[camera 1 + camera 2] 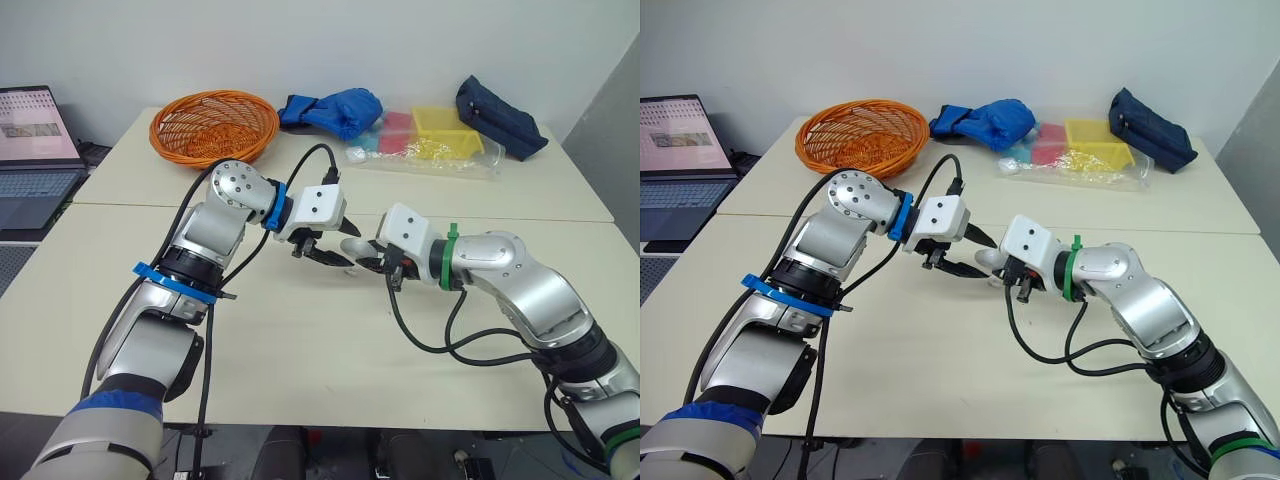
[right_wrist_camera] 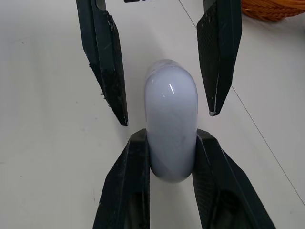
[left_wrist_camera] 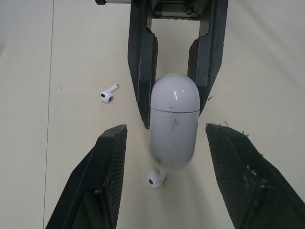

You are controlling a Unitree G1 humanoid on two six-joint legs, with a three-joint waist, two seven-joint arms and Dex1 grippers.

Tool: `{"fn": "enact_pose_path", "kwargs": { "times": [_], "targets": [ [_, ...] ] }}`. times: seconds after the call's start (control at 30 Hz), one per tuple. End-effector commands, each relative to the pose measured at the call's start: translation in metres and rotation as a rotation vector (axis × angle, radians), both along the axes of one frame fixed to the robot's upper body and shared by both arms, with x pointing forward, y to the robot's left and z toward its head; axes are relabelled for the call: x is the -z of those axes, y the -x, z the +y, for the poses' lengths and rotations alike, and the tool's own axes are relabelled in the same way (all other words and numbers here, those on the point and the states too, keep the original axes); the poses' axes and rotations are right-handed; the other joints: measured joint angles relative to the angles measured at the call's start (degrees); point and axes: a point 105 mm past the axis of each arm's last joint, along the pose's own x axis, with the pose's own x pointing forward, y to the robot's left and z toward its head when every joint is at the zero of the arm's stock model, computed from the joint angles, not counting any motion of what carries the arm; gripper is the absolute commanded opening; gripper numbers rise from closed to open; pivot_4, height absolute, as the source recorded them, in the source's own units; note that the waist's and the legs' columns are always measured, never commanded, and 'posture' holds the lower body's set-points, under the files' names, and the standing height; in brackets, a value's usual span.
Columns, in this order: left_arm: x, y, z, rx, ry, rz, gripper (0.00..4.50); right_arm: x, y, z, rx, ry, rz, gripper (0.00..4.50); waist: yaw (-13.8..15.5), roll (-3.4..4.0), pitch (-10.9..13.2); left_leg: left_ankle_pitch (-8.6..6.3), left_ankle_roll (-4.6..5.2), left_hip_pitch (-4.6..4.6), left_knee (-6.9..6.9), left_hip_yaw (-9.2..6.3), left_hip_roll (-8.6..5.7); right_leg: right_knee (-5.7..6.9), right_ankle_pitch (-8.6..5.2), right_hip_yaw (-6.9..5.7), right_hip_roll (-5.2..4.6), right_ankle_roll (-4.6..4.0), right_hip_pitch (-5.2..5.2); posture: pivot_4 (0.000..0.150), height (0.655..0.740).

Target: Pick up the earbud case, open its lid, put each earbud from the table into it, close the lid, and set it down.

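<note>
Right pincer [image 2: 171,138] clamped on earbud case [image 2: 170,109]; left pincer [image 3: 167,128] spread wide around it; earbud [image 3: 155,180] near case, second earbud [image 3: 107,95] farther.

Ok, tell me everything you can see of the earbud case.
The earbud case is a white, glossy capsule with rounded ends, plastic by its look and faintly smudged. A thin seam circles it near one end, and the lid is shut. The right gripper is clamped on one end, holding it off the table. The left gripper is open, a finger on each side, not touching. An earbud lies beneath it.
</note>
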Motion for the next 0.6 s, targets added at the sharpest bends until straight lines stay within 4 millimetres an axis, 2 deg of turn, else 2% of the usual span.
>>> {"fn": "enact_pose_path", "kwargs": {
  "times": [0.03, 0.13, 0.33, 0.6],
  "targets": [
    [-0.0083, 0.0030, -0.0047, 0.016, 0.021, -0.028, 2.70, -0.0190, 0.0042, 0.0053, -0.034, -0.013, -0.071, 0.78, 0.00, 0.00, 0.00, 0.00, 0.00, 0.00, 0.00, 0.00, 0.00, 0.01, 0.00, 0.00, 0.00, 0.00, 0.00, 0.150, 0.7400],
    [-0.0090, 0.0032, -0.0044, 0.015, 0.024, -0.027, 2.70, -0.0179, 0.0041, 0.0047, -0.035, -0.008, -0.069, 0.78, 0.00, 0.00, 0.00, 0.00, 0.00, 0.00, 0.00, -0.01, 0.00, 0.02, 0.00, -0.01, 0.00, 0.00, -0.01, 0.150, 0.7400],
    [-0.0069, 0.0056, -0.0004, 0.023, 0.014, -0.011, 1.43, -0.0151, 0.0019, 0.0013, -0.029, 0.007, -0.068, 0.78, -0.01, 0.00, 0.00, 0.00, 0.00, 0.00, 0.01, 0.00, 0.00, 0.05, 0.00, 0.00, 0.00, 0.00, -0.02, 0.150, 0.7400],
    [-0.0073, 0.0055, -0.0018, 0.021, 0.019, -0.007, 1.43, -0.0115, 0.0011, -0.0022, -0.022, 0.026, -0.062, 0.78, 0.00, 0.00, 0.00, 0.00, 0.00, 0.00, 0.04, -0.01, 0.00, 0.10, 0.00, 0.00, 0.00, 0.00, -0.02, 0.150, 0.7400]
  ]
}}
